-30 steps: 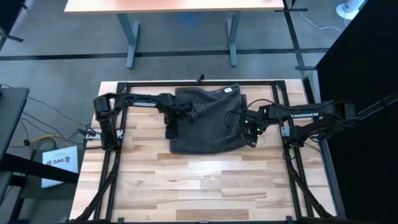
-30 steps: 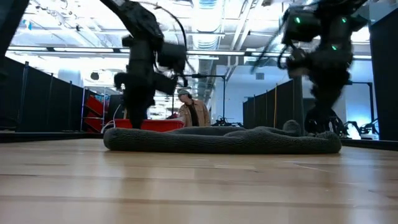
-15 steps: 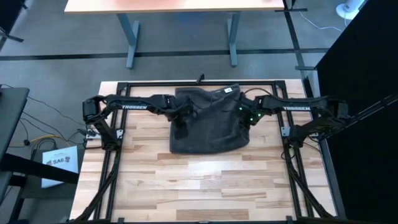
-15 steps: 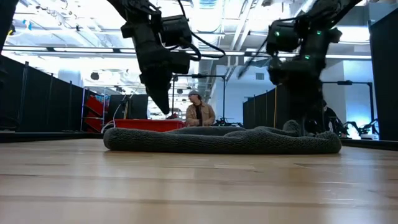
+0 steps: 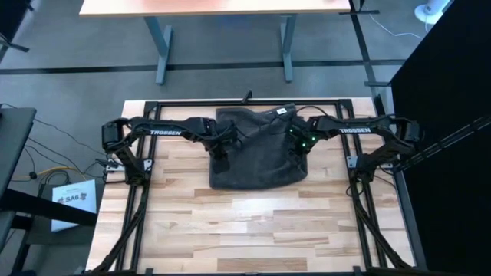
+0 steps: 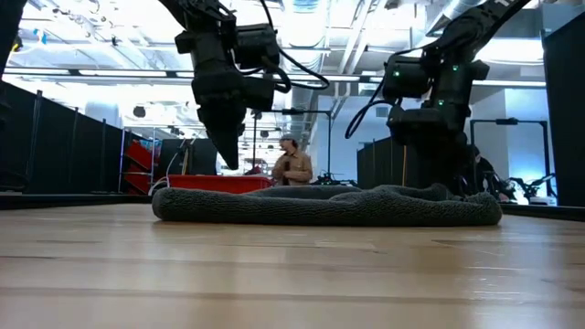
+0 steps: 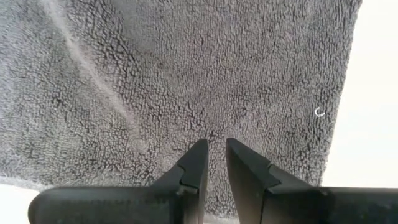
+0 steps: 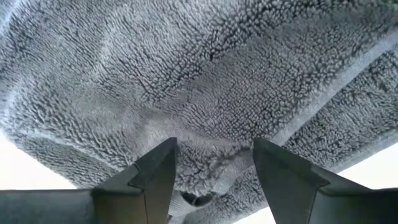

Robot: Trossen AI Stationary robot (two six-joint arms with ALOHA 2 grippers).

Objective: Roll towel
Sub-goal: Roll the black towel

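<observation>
The dark grey towel [image 5: 257, 149] lies flat and slightly rumpled on the far middle of the wooden table, with its small white tag [image 5: 281, 112] near the far edge. It shows as a low ridge in the low view [image 6: 329, 206]. My left gripper [image 5: 221, 150] hangs just above the towel's left part, its fingers nearly together and holding nothing [image 7: 216, 152]. My right gripper [image 5: 298, 150] is open and down on the towel's right part [image 8: 211, 155]. My right gripper comes from above, pointing down, at the towel near its right edge. Its open fingertips [image 8: 163, 163] seem to rest on the cloth, with a small hump of towel [image 8: 214, 163] standing between them. The towel lies on the table.
Black frame rails [image 5: 230, 103] run along the table's far edge and sides. Bare wood [image 5: 253, 230] stretches from the towel to the near edge. Beyond the table, the low view shows a person [image 6: 292, 166] and a red bin [image 6: 215, 182].
My left gripper has risen off the towel's left edge and moved a little to the right, further over the cloth. My right gripper has gone toward the far edge and a little left, and has come down onto the towel's right part. The towel has stayed in place.
</observation>
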